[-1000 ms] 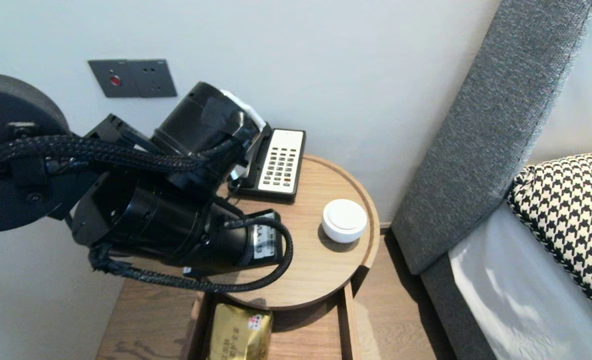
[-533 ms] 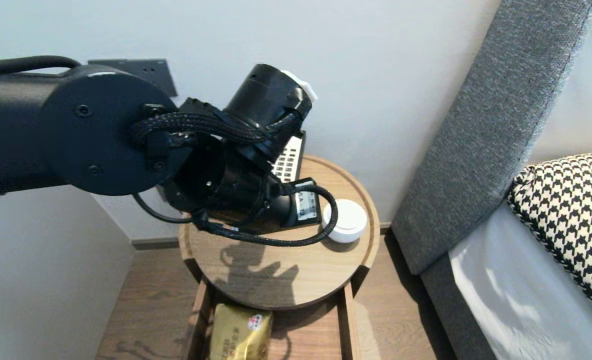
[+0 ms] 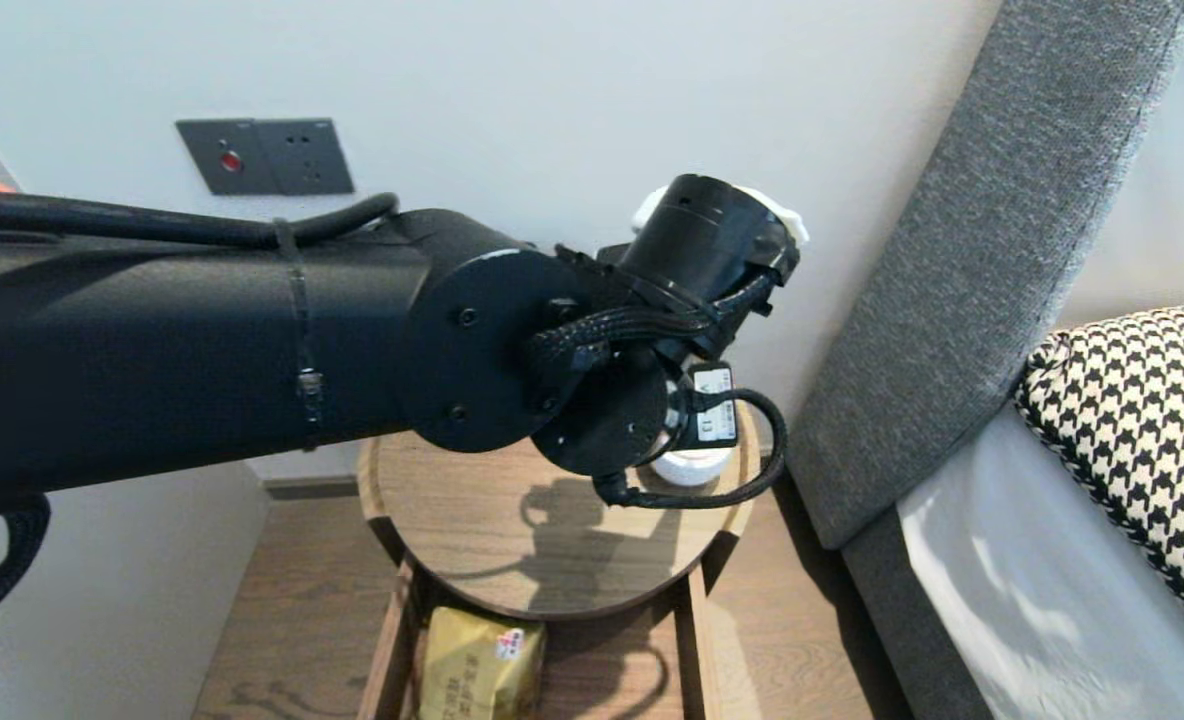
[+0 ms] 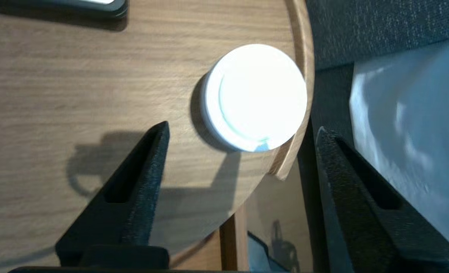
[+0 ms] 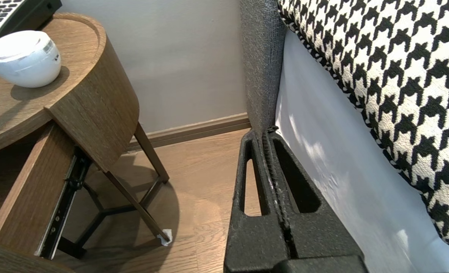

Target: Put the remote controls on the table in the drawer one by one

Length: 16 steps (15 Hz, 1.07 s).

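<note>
A white round lidded container (image 4: 255, 94) sits near the rim of the round wooden bedside table (image 4: 76, 76), on the side toward the bed. My left gripper (image 4: 242, 128) hovers above it, open and empty, one fingertip (image 4: 160, 132) over the tabletop and the other past the rim. In the head view my left arm's wrist (image 3: 712, 240) covers most of the container (image 3: 687, 465). My right gripper (image 5: 265, 132) is parked low beside the bed, shut with nothing in it. The container (image 5: 21, 58) also shows in the right wrist view.
A desk telephone (image 5: 4, 11) stands at the back of the table. Under the table (image 3: 472, 520) an open drawer holds a gold packet (image 3: 477, 665). A grey headboard (image 3: 982, 250), white sheet and houndstooth pillow (image 3: 1142, 420) are close on the right. A socket plate (image 3: 264, 155) is on the wall.
My left arm has swung from the left side of the table, by the telephone, across to the right, over the white container. It now hides the telephone in the head view.
</note>
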Available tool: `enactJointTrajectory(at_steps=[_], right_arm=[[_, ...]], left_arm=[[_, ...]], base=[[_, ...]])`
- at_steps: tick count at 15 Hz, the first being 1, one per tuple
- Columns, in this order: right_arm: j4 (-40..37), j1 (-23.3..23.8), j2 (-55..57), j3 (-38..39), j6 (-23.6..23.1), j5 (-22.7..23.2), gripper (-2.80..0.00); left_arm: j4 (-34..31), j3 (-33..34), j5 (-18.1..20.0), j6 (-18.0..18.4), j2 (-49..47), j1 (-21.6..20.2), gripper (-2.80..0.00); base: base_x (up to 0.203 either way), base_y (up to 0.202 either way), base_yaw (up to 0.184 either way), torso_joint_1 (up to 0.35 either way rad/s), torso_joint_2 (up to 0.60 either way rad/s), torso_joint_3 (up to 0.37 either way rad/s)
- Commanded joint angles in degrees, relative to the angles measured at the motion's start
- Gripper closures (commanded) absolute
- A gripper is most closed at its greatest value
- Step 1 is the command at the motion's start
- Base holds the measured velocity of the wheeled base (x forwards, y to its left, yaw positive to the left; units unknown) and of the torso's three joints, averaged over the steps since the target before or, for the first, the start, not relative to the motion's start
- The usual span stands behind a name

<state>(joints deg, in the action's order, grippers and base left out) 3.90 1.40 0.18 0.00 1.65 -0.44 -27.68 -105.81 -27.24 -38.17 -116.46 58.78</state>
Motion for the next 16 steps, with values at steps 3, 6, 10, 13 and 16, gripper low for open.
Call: enactJointTrajectory(at_steps=[3,6,10,13,16], right_arm=[[0.05,0.0,0.08,1.49,0.02,0.0,0.0],[0.05,0.0,0.08,1.49,0.02,0.0,0.0],[0.05,0.0,0.08,1.49,0.02,0.0,0.0],[0.05,0.0,0.08,1.49,0.02,0.0,0.0],[0.05,0.0,0.08,1.49,0.02,0.0,0.0]], left_arm=[[0.19,-4.49,-1.56,2.86,-4.63,1.69,-2.8],[3.07,-4.49,-3.44,3.75,-6.68,1.86,-2.8],[4.48,-4.49,-6.3,5.14,-8.44,1.95,-2.8],[6.99,-4.49,-10.82,6.53,-10.02,1.95,-2.8],[7.9,-4.56,-10.82,7.06,-10.53,2.01,-2.8]], base=[[0.0,0.0,0.0,0.0,0.0,0.0],[0.0,0.0,0.0,0.0,0.0,0.0],[0.0,0.0,0.0,0.0,0.0,0.0],[0.0,0.0,0.0,0.0,0.0,0.0],[0.0,0.0,0.0,0.0,0.0,0.0]])
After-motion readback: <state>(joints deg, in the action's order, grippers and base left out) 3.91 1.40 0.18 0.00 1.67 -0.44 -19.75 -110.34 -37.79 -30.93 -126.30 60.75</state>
